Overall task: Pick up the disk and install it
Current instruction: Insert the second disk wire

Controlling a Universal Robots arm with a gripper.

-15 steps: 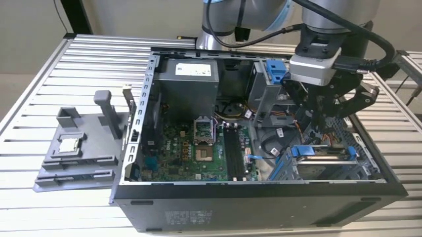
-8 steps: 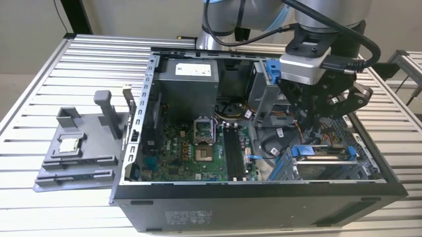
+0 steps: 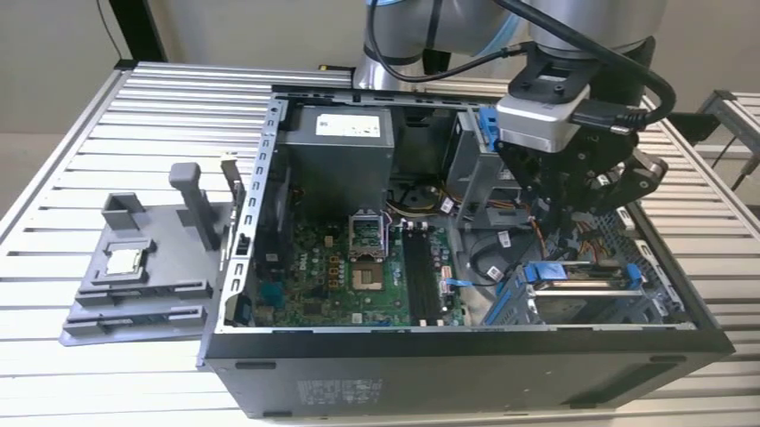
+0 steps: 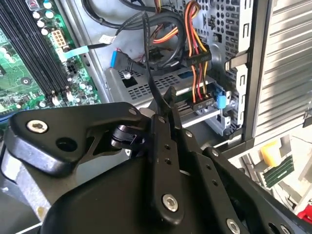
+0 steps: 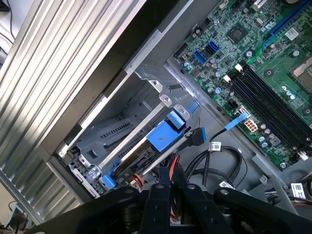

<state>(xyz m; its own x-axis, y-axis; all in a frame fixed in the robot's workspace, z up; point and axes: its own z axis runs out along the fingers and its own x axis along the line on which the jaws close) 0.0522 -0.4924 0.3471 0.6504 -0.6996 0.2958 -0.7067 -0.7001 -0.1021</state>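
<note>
The disk [image 3: 579, 277] lies in the drive cage [image 3: 665, 298] at the corner of the open computer case nearest the exterior view's right. Its silver top shows between thin blue rails. In the first wrist view the disk [image 5: 139, 158] is a dark slab inside the grey cage, with a blue rail [image 5: 168, 129] across it. My gripper [image 3: 570, 213] hangs a little above the cage. Its black fingers are pressed together in both wrist views, with a thin black cable between their tips. A bundle of orange, yellow and red cables [image 4: 195, 53] hangs just beyond the fingertips.
The case stands on a slatted metal table [image 3: 178, 107]. Its motherboard [image 3: 356, 258] and power supply [image 3: 344, 133] fill the middle and back. A grey fixture [image 3: 142, 276] carrying a small square chip [image 3: 123, 261] sits at the exterior view's left. The case walls enclose the cage closely.
</note>
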